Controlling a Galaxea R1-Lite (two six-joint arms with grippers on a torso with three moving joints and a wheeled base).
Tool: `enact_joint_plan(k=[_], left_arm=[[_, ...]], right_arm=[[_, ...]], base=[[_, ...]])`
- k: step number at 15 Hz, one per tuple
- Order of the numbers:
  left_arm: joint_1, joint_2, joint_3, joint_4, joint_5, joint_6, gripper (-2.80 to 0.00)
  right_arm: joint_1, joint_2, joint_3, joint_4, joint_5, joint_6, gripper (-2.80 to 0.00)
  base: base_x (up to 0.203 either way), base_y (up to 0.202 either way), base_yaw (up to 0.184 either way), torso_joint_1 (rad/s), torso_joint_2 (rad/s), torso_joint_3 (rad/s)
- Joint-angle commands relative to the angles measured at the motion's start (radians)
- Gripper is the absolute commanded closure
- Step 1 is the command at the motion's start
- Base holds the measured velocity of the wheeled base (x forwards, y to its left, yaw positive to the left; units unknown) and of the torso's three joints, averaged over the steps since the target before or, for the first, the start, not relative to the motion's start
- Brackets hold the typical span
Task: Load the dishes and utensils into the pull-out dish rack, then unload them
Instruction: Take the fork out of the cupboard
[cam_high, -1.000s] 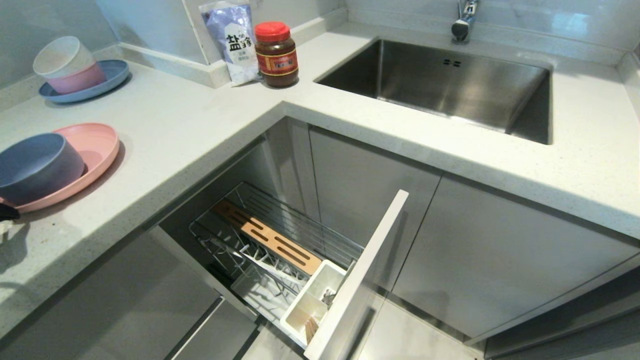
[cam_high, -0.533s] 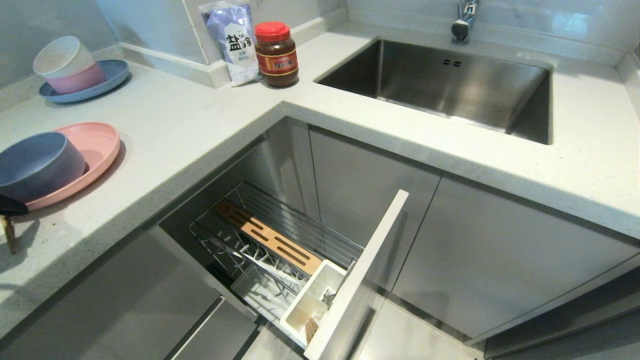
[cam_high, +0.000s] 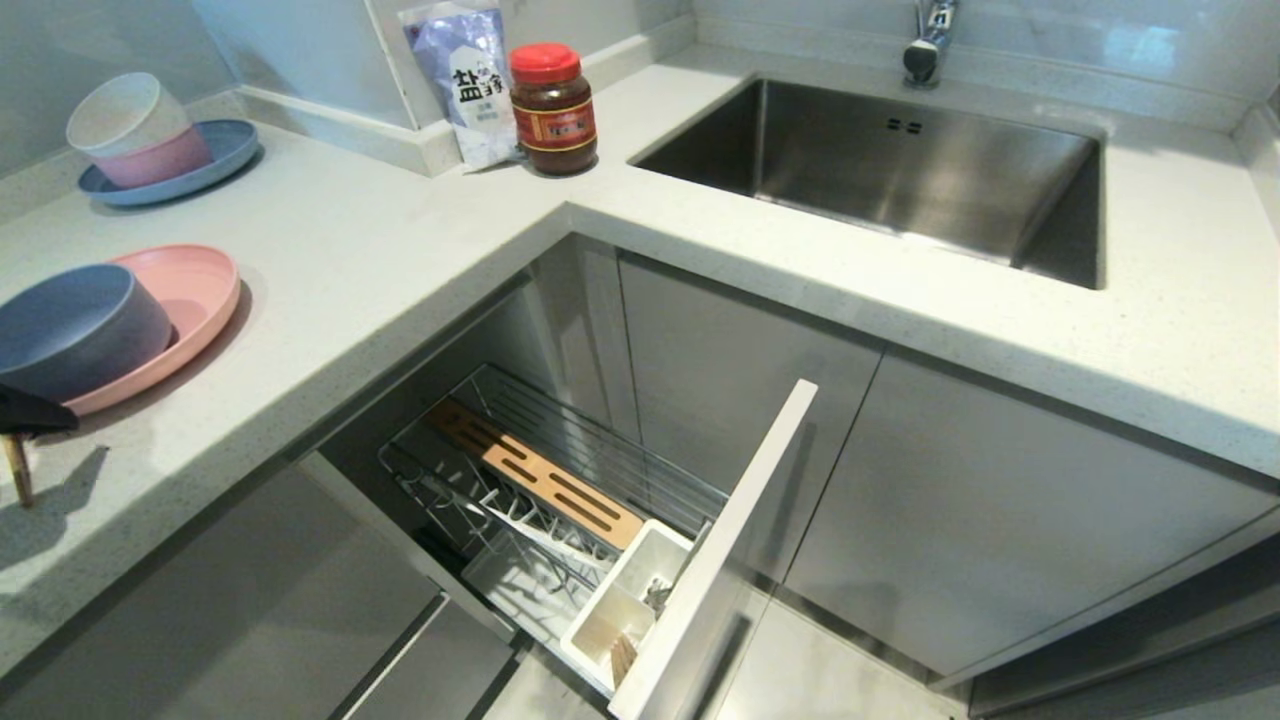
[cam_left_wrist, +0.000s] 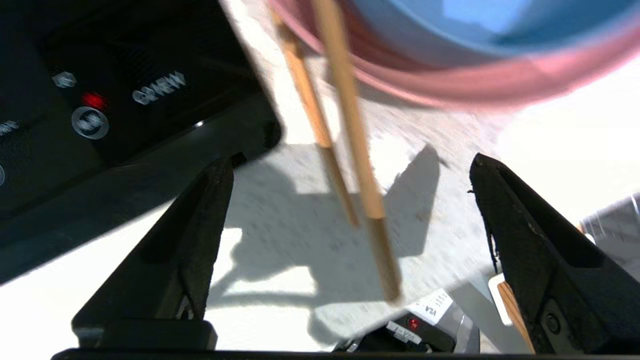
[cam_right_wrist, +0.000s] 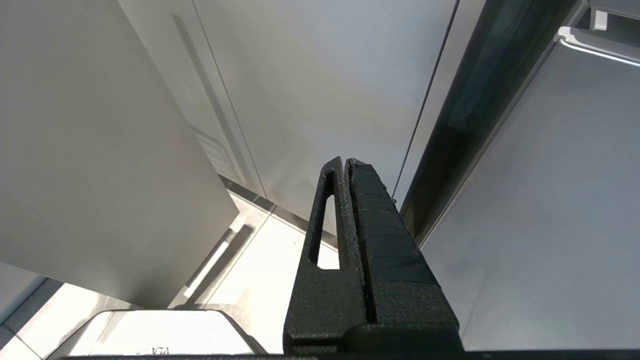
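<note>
- The left gripper hovers over the pale speckled stone worktop at the far left edge of the head view. Its jaws are spread wide and grip nothing.
- The pair of thin light-brown wooden chopsticks runs through the gap between the jaws and touches neither. Their far ends reach to the rim of the large flat round matte pink plate.
- At least one of the chopsticks leans on that rim.
- The smaller round blue-grey bowl sits on the pink plate, so both dishes are on the worktop, well apart from the rack.
- The chrome wire pull-out dish rack stands drawn out below the counter. Its white plastic cutlery cup is at the front; something brown and something silver show in it, too small to name.
- The step in hand looks like handling the chopsticks beside the plate.
- To grip well, centre both sticks in the gap, come down low and close across their middle so neither rolls free.
- To withdraw instead, lift straight up so neither jaw clips the sticks or the plate rim.
- The right gripper is parked low by the grey cabinet fronts, jaws pressed together and empty.
</note>
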Motion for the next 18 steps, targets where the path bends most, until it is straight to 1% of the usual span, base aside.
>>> enact_joint_plan(k=[1, 3, 5, 6, 9, 10, 12, 13, 15, 16, 17, 18], left_arm=[[-0.029, -0.049, 0.009, 0.003, 0.002, -0.002, -2.8], [-0.053, -0.098, 0.009, -0.001, 0.022, 0.0, -2.8], [-0.072, -0.136, 0.004, -0.005, 0.071, 0.001, -2.8], [-0.081, -0.154, 0.003, -0.011, 0.089, 0.003, 0.0], [-0.131, -0.217, 0.005, -0.093, 0.171, 0.009, 0.0], [-0.179, -0.239, 0.004, -0.147, 0.197, 0.022, 0.0], [-0.299, -0.281, 0.005, -0.289, 0.243, 0.078, 0.0], [-0.354, -0.291, 0.002, -0.366, 0.252, 0.1, 0.0], [-0.432, -0.282, -0.035, -0.572, 0.26, 0.147, 0.0], [-0.456, -0.26, -0.058, -0.614, 0.26, 0.154, 0.0], [-0.475, -0.233, -0.076, -0.622, 0.26, 0.14, 0.0], [-0.496, -0.204, -0.089, -0.622, 0.261, 0.101, 0.0]], right_arm=[[0.001, -0.004, 0.002, -0.001, 0.0, 0.0, 0.0], [0.001, -0.004, 0.002, 0.0, 0.0, 0.0, 0.0], [0.001, -0.004, 0.002, -0.001, 0.0, 0.0, 0.0], [0.001, -0.004, 0.002, 0.0, 0.0, 0.0, 0.0], [0.001, -0.004, 0.002, 0.0, 0.0, 0.0, 0.0], [0.0, -0.004, 0.002, 0.0, 0.0, 0.0, 0.0], [0.001, -0.004, 0.002, -0.001, 0.0, 0.0, 0.0], [0.001, -0.004, 0.002, -0.001, 0.0, 0.0, 0.0], [0.001, -0.004, 0.002, 0.001, 0.0, 0.0, 0.0], [0.0, -0.004, 0.002, 0.001, 0.0, 0.0, 0.0], [0.001, -0.004, 0.002, -0.001, 0.0, 0.0, 0.0], [0.001, -0.004, 0.002, 0.0, 0.0, 0.0, 0.0]], base=[[0.0, 0.0, 0.0, 0.0, 0.0, 0.0], [0.0, 0.0, 0.0, 0.0, 0.0, 0.0], [0.0, 0.0, 0.0, 0.0, 0.0, 0.0], [0.0, 0.0, 0.0, 0.0, 0.0, 0.0], [0.0, 0.0, 0.0, 0.0, 0.0, 0.0], [0.0, 0.0, 0.0, 0.0, 0.0, 0.0], [0.0, 0.0, 0.0, 0.0, 0.0, 0.0], [0.0, 0.0, 0.0, 0.0, 0.0, 0.0], [0.0, 0.0, 0.0, 0.0, 0.0, 0.0], [0.0, 0.0, 0.0, 0.0, 0.0, 0.0], [0.0, 0.0, 0.0, 0.0, 0.0, 0.0], [0.0, 0.0, 0.0, 0.0, 0.0, 0.0]])
